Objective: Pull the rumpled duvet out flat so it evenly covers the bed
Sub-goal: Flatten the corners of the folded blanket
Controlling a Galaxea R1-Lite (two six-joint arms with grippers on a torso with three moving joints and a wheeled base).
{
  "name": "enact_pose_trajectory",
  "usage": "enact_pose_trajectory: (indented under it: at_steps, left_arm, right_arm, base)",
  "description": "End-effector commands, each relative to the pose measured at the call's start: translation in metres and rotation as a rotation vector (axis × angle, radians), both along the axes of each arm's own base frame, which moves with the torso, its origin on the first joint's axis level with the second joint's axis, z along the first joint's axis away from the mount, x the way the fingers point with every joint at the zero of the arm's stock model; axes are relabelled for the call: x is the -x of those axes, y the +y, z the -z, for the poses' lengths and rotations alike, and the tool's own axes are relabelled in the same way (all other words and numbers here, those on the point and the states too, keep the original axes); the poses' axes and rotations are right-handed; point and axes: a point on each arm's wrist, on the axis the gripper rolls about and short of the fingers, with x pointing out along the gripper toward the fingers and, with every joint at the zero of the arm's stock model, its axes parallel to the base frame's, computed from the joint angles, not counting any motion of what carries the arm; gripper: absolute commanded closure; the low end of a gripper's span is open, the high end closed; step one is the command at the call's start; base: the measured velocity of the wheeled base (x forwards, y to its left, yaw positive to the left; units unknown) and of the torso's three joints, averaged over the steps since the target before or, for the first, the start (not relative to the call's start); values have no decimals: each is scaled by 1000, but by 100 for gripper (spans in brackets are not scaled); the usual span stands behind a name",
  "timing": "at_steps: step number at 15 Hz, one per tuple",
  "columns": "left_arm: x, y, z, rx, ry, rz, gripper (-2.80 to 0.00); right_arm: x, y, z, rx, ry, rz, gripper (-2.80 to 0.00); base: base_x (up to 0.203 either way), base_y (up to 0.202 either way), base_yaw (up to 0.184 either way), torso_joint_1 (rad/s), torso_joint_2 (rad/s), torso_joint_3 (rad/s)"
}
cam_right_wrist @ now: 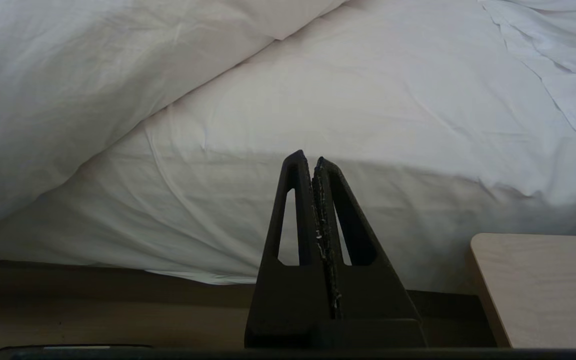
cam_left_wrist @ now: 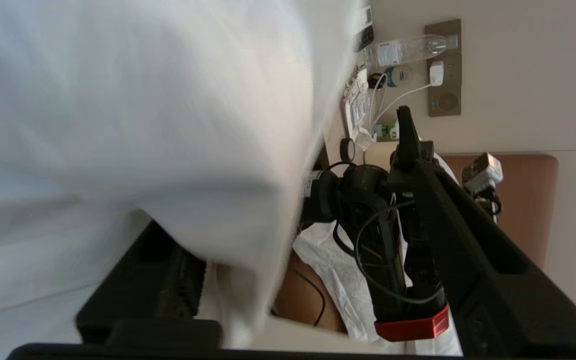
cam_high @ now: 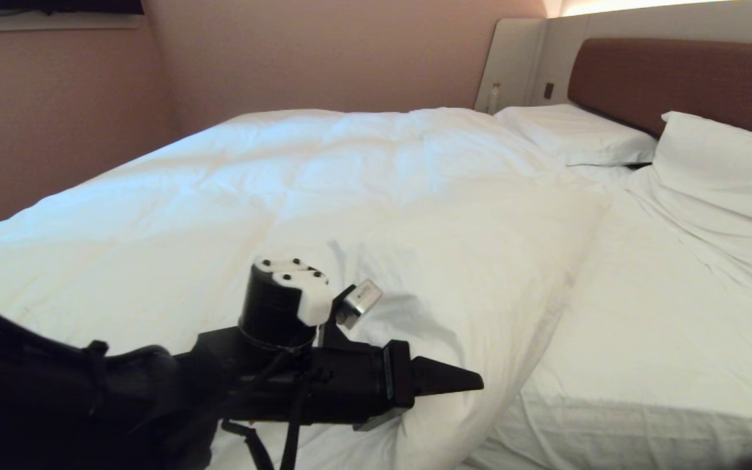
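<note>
With its near corner folded back short of the pillows, the duvet covers all of the bed but the near part toward them. My left pincer sits at that edge, fingers apart with cloth loose between them. My right pincer hangs parked by the bed's side, pressed together.

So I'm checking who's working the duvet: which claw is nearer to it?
Left. The left claw is over the duvet at its near edge; the right claw is parked low beside the bed, short of it.
</note>
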Motion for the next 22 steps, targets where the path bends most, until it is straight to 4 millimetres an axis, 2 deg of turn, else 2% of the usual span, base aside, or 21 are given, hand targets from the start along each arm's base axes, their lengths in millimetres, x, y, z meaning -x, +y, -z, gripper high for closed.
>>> enact_pose_trajectory:
  at_steps: [1,6,9,15,18,19,22]
  left_arm:
    - [14,18,-16,33,-33,-18,-280]
    - [28,77,-30,49,-112,-171,-280]
    - [13,101,-30,43,-117,-293,-280]
    - [-91,118,-34,61,-121,-492,-280]
    - [-140,117,-21,88,-49,-552,-280]
    - [-152,120,-18,101,-22,-578,0]
    - [-166,147,-21,132,-43,-654,0]
  right_arm:
    - [0,0,0,0,0,0,0]
    - [0,0,0,0,0,0,0]
    - [0,0,0,0,0,0,0]
    - [0,0,0,0,0,0,0]
    - [0,0,0,0,0,0,0]
    - [0,0,0,0,0,0,0]
    - [0,0,0,0,0,0,0]
  base:
    - [0,0,0,0,0,0]
    - [0,0,0,0,0,0]
    - [0,0,0,0,0,0]
    - [0,0,0,0,0,0]
    - [0,0,0,0,0,0]
    - [0,0,0,0,0,0]
    - [0,0,0,0,0,0]
